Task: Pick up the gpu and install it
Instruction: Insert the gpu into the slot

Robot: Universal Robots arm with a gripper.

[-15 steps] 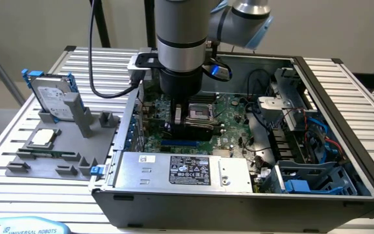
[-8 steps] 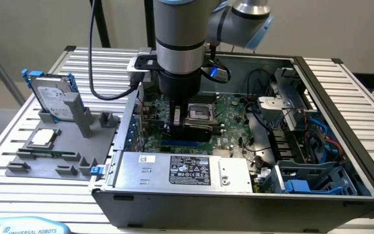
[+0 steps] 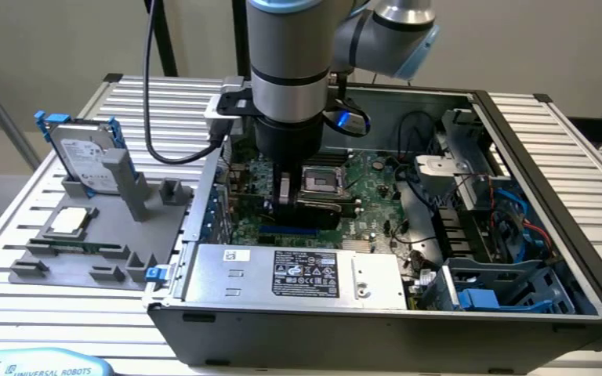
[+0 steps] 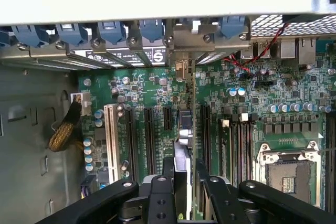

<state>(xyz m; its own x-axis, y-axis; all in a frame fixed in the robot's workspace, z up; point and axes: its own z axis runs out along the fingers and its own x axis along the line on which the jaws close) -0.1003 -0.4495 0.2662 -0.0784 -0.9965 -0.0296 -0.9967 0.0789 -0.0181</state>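
The gpu [image 4: 184, 129] stands on edge between my fingers, a thin card seen edge-on over the black expansion slots of the motherboard [image 4: 236, 103]. Its silver bracket [image 4: 181, 43] reaches the row of slot openings in the case's rear wall. My gripper [image 4: 184, 182] is shut on the card's edge, one black finger on each side. In the exterior view the gripper [image 3: 299, 202] is low inside the open computer case [image 3: 552, 235], just to the exterior view's left of the processor socket [image 3: 324, 182]. I cannot tell whether the card sits in a slot or hovers just above it.
A grey fixture [image 3: 92, 251] at the exterior view's left holds a silver hard drive with blue rails [image 3: 79, 153] and a square processor chip [image 3: 71, 222]. The power supply [image 3: 301, 274], a blue drive cage [image 3: 500, 290] and cables [image 3: 437, 196] crowd the case. A white slot [image 4: 111, 129] lies near the card.
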